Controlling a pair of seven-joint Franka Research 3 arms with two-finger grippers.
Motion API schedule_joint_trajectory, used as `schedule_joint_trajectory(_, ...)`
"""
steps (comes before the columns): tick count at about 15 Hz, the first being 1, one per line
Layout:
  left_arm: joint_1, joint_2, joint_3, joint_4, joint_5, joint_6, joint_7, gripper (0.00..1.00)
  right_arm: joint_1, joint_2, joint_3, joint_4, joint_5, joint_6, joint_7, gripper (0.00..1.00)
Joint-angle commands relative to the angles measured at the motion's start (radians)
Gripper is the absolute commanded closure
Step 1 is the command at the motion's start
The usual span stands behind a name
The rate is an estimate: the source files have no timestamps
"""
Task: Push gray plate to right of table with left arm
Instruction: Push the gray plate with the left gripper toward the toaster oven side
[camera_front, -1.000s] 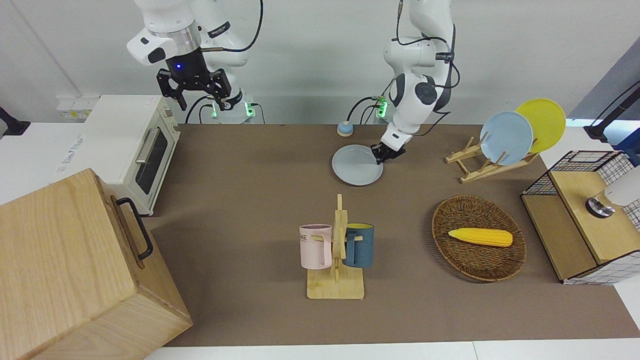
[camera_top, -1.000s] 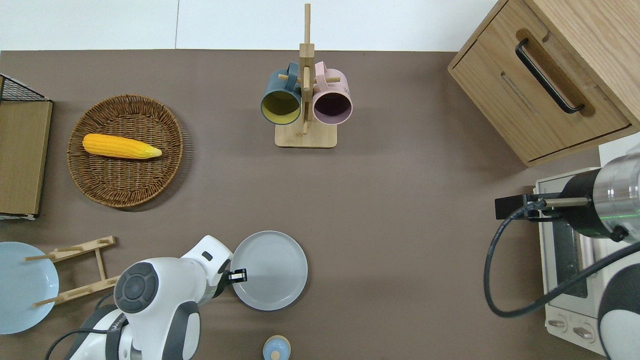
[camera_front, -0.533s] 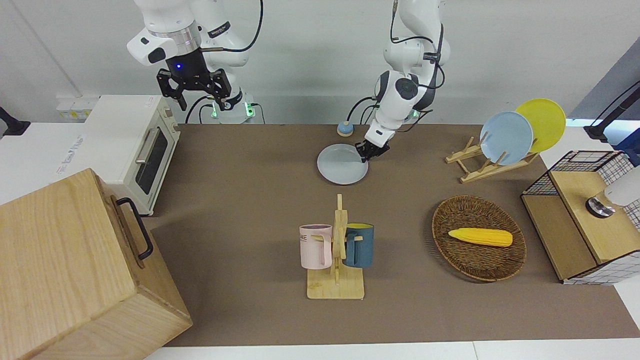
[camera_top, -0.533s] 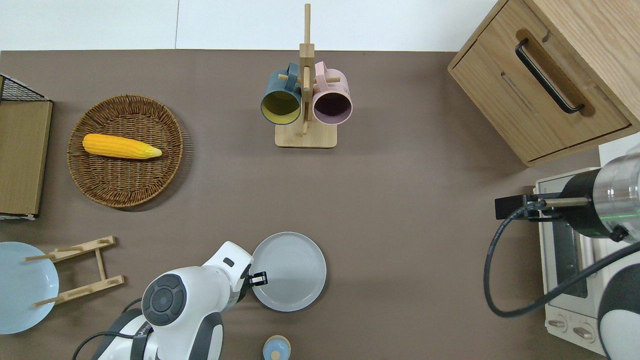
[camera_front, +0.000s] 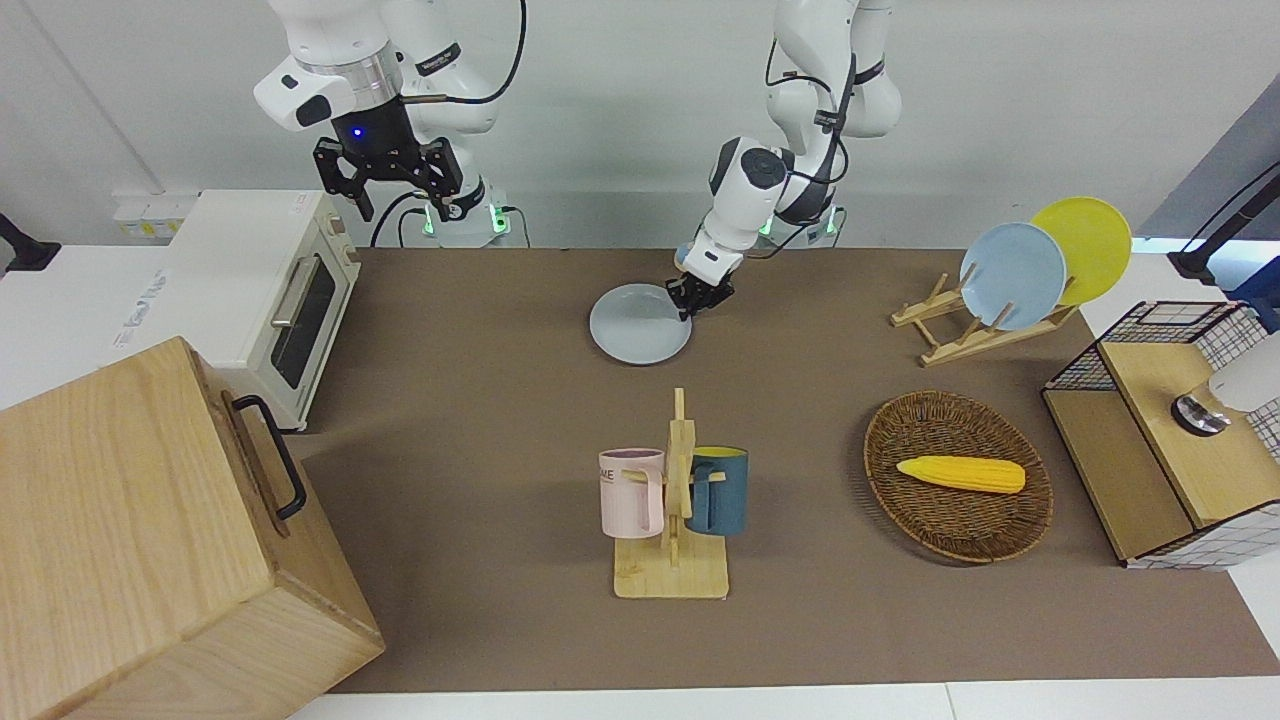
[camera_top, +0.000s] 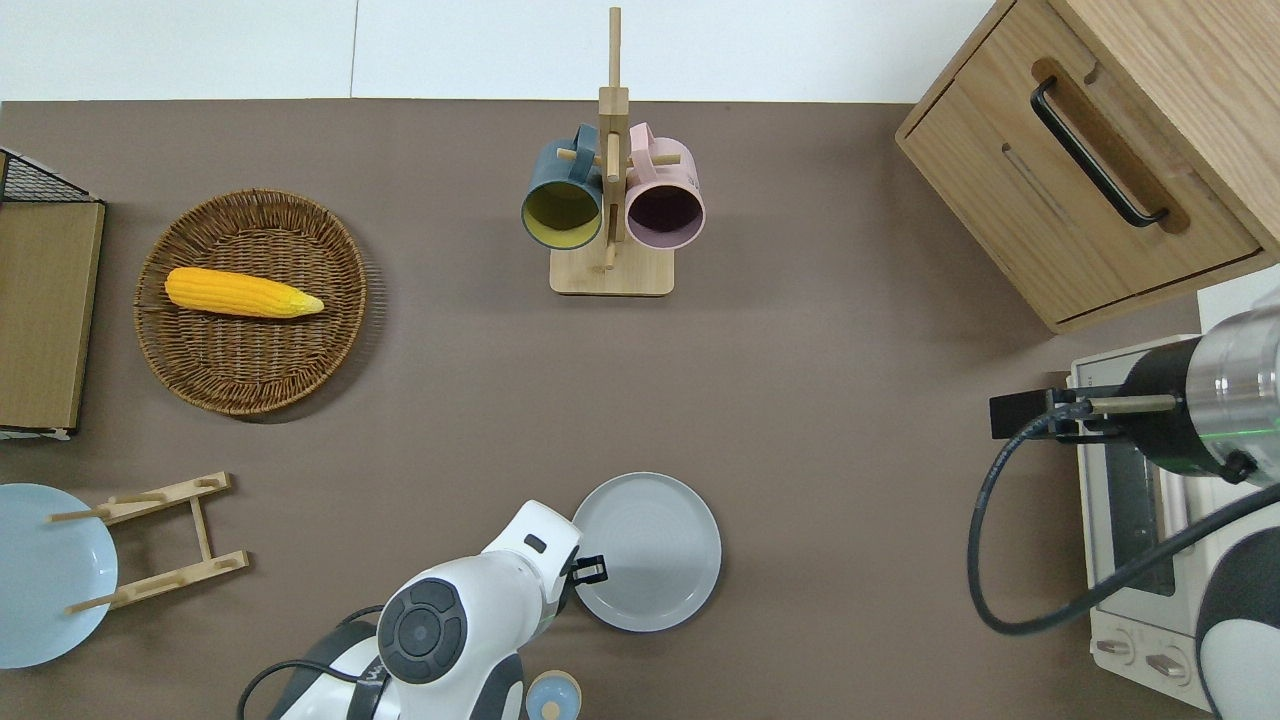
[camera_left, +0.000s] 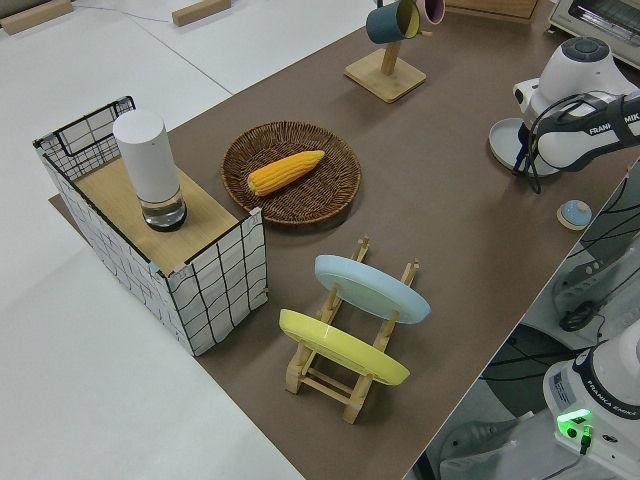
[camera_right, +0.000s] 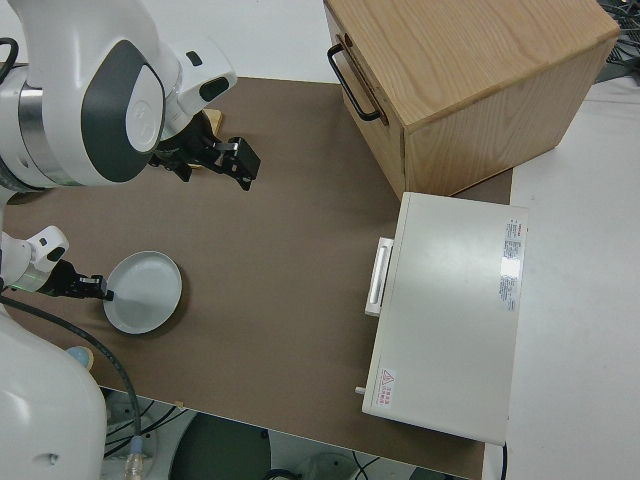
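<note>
The gray plate (camera_front: 640, 324) lies flat on the brown table (camera_front: 450, 400), on the side nearest the robots and about midway along it. It also shows in the overhead view (camera_top: 655, 550), the left side view (camera_left: 503, 141) and the right side view (camera_right: 145, 291). My left gripper (camera_front: 692, 299) is low and touches the plate's rim on the side toward the left arm's end (camera_top: 590, 570). My right gripper (camera_front: 405, 200) is parked, open and empty.
A mug rack (camera_top: 610, 270) with two mugs stands farther from the robots than the plate. A small blue knob (camera_top: 552, 697) sits nearer the robots. A toaster oven (camera_front: 270, 290) and wooden cabinet (camera_top: 1100, 150) fill the right arm's end. A corn basket (camera_top: 250, 300) and plate rack (camera_front: 975, 330) are toward the left arm's end.
My left gripper has slid the gray plate steadily along the table toward the right arm's end. The right arm has not moved.
</note>
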Motion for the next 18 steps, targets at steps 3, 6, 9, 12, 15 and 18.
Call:
schedule_joint_trajectory(3, -0.159, 0.149, 0.099, 0.107, -0.021, 0.046, 0.004, 1.00, -0.030, -0.028, 0.017, -0.027, 0.022, -0.001, 0.012, 0.005)
schedule_joint_trajectory(6, -0.176, 0.186, 0.110, 0.145, -0.022, 0.071, -0.017, 1.00, -0.030, -0.028, 0.017, -0.027, 0.022, -0.001, 0.012, 0.005)
schedule_joint_trajectory(9, -0.219, 0.243, 0.111, 0.191, -0.025, 0.121, -0.040, 1.00, -0.030, -0.028, 0.017, -0.027, 0.022, -0.001, 0.012, 0.005)
schedule_joint_trajectory(12, -0.280, 0.309, 0.156, 0.260, -0.024, 0.131, -0.051, 1.00, -0.030, -0.028, 0.017, -0.027, 0.022, -0.001, 0.012, 0.005)
schedule_joint_trajectory(15, -0.308, 0.339, 0.157, 0.285, -0.021, 0.150, -0.051, 1.00, -0.030, -0.028, 0.017, -0.027, 0.022, -0.001, 0.012, 0.005)
schedule_joint_trajectory(18, -0.314, 0.353, 0.168, 0.305, -0.022, 0.150, -0.046, 0.80, -0.030, -0.028, 0.017, -0.027, 0.022, -0.001, 0.012, 0.005)
